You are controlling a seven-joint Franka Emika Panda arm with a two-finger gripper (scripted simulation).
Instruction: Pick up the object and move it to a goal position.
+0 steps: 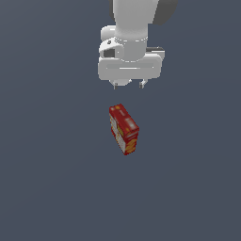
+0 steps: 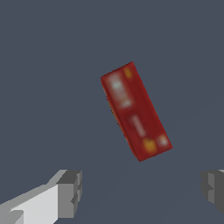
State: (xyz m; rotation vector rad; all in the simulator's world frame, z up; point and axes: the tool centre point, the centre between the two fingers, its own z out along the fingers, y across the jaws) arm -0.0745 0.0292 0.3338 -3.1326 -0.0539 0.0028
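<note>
The object is a small red box (image 1: 124,129) with yellow and white printed patches, standing on its narrow side on the dark grey floor. My white gripper (image 1: 128,85) hangs above and behind it, apart from it, with jaws spread wide and nothing between them. In the wrist view the box (image 2: 136,111) lies at a slant ahead of the gripper (image 2: 142,190). One grey fingertip (image 2: 70,192) shows at one side and the other at the far edge of that view.
A plain dark grey floor (image 1: 52,179) surrounds the box. No other objects show in either view.
</note>
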